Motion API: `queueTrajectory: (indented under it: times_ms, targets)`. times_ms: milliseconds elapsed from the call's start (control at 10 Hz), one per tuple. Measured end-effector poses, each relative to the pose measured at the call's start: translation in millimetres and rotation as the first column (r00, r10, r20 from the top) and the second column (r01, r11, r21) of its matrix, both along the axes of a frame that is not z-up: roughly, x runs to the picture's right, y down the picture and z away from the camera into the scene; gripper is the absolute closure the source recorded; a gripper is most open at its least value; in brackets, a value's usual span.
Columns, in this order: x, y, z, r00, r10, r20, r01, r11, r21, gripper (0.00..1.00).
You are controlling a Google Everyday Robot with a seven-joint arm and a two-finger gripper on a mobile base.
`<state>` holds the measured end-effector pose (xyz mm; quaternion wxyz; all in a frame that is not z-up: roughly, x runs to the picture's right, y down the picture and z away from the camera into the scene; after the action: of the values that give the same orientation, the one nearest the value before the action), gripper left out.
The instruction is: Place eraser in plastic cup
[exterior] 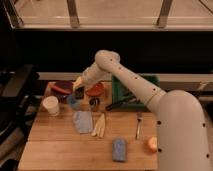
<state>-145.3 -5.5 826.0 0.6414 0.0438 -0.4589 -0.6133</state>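
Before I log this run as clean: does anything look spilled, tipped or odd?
Nothing stands out. The gripper hangs over the plastic cup, beside the red bowl. The white cup stands upright, the fork lies flat, and no spill shows on the table.
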Motion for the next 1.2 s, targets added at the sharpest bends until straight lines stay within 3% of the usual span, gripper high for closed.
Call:
queueTrajectory:
  times_ms: [100, 300, 600, 800, 1200]
  targets:
    - [-13, 7, 0.1, 1.000, -0.009, 0.030, 0.010, 0.9999, -0.012, 0.92]
    - [-29, 20, 4.7, 0.997, -0.021, 0.075, 0.024, 0.9990, -0.037, 0.70]
    - [-33, 33, 20.1, 0.996, -0.020, 0.086, 0.026, 0.9979, -0.059, 0.40]
    - [-33, 31, 32.8, 0.997, -0.004, 0.082, 0.009, 0.9980, -0.062, 0.23]
    - [-40, 27, 51.3, 0.998, 0.013, 0.069, -0.008, 0.9981, -0.062, 0.20]
